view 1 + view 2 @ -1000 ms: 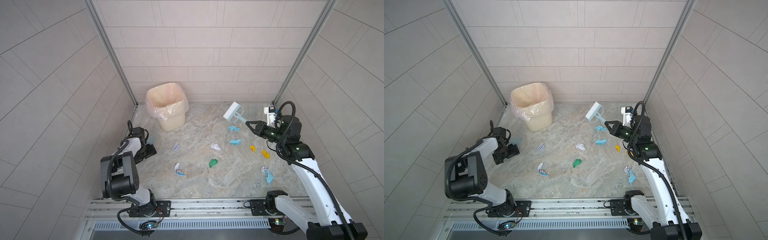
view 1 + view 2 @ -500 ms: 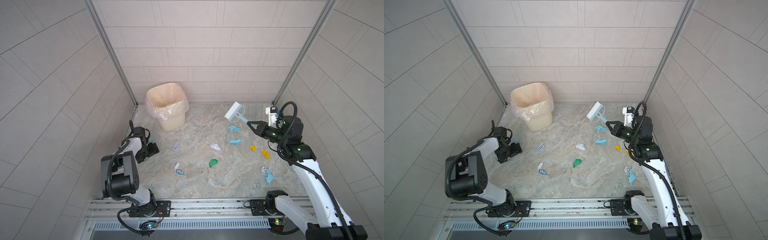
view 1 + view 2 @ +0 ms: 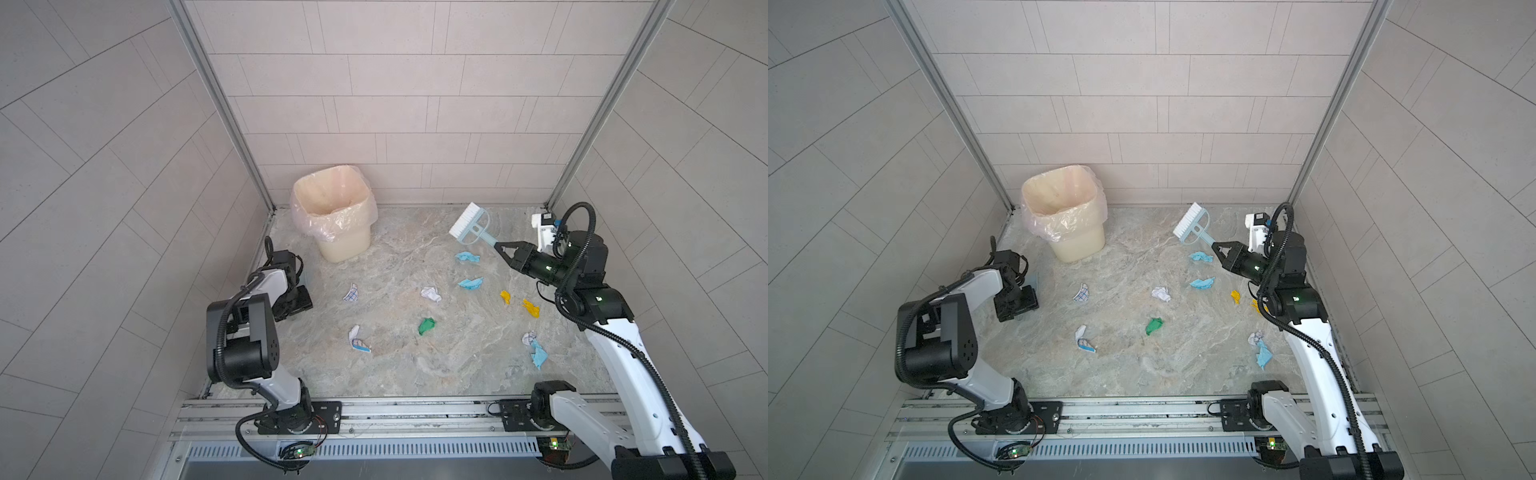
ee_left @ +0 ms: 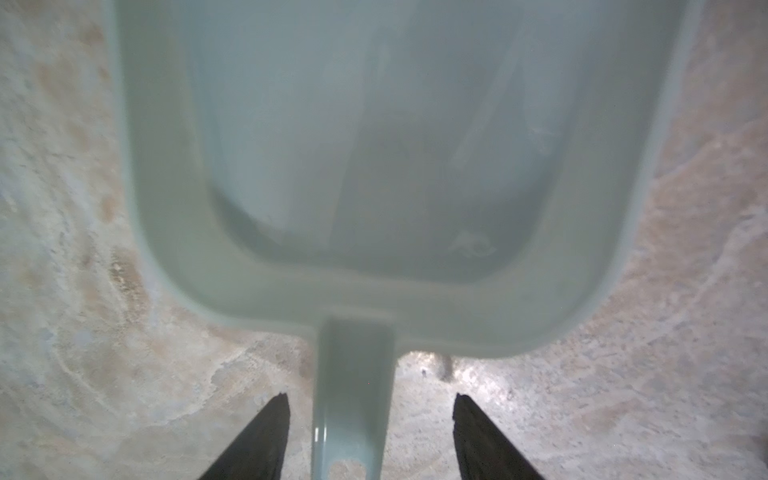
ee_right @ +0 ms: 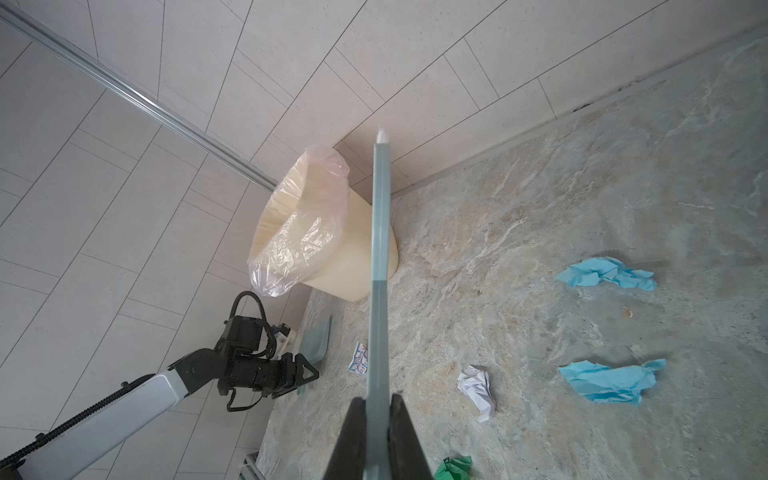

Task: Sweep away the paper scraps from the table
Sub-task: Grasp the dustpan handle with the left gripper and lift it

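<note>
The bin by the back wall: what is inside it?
Only the clear plastic liner shows inside the bin in both top views; no paper scraps are seen in it. Its front rim hides the near inner wall and part of the bottom.

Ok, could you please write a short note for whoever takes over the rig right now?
Left hand: open, fingers either side of the dustpan handle, not gripping; dustpan lies at the table's left edge.
Right hand: shut on the brush handle, brush pointing toward the back wall.
Done: brush picked up.
To do: grip dustpan, sweep the paper scraps, scattered across the table, into it. The bin stands back left.
</note>
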